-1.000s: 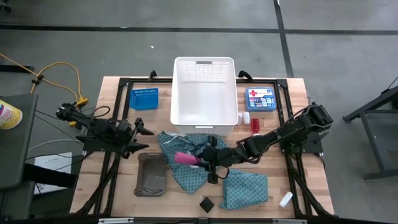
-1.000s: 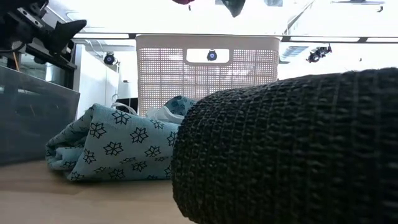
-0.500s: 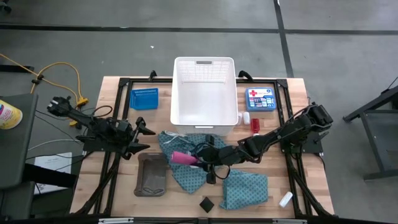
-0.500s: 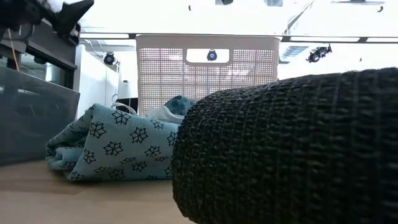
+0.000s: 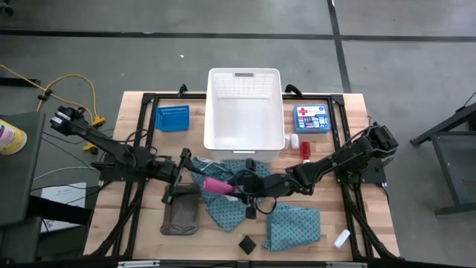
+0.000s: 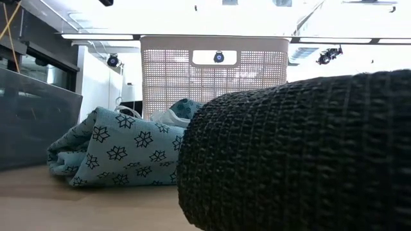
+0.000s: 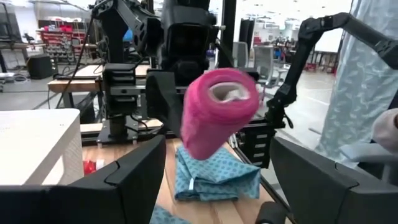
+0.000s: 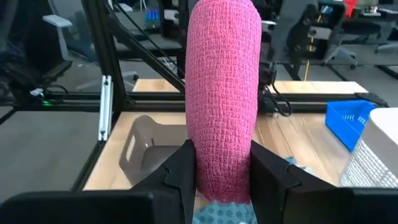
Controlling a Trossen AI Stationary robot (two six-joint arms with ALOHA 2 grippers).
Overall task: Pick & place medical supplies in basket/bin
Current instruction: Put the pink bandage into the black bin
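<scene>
My right gripper (image 5: 235,187) is shut on a pink cylinder (image 5: 216,185) above a teal dotted cloth (image 5: 223,205) in front of the large white basket (image 5: 244,112). My left gripper (image 5: 184,173) stands open just left of the cylinder, facing its free end (image 7: 231,92); the fingers (image 7: 134,180) touch nothing. A second teal cloth (image 5: 294,225), a black block (image 5: 247,243) and a white tube (image 5: 341,238) lie near the front edge. Red-and-white pieces (image 5: 301,145) lie right of the white basket. The blue basket (image 5: 172,117) and grey tray (image 5: 181,212) are on the left. My right gripper pinches the pink cylinder between its two fingers (image 8: 186,168) at the end nearest the wrist (image 8: 224,163). The fingers come about level from the table's right and lie along the cylinder. It sticks out past them toward the table's left, lifted clear of the cloth.
A flat blue box with a red cross (image 5: 312,117) lies at the back right. The black block (image 6: 295,154) fills much of the low view, with a teal cloth (image 6: 115,154) and the white basket (image 6: 214,70) behind it. A black frame runs round the table.
My left gripper has risen and gone toward the table's right, toward the pink cylinder, staying open; it has left the low view at the top. My right gripper has risen a little with the cylinder.
</scene>
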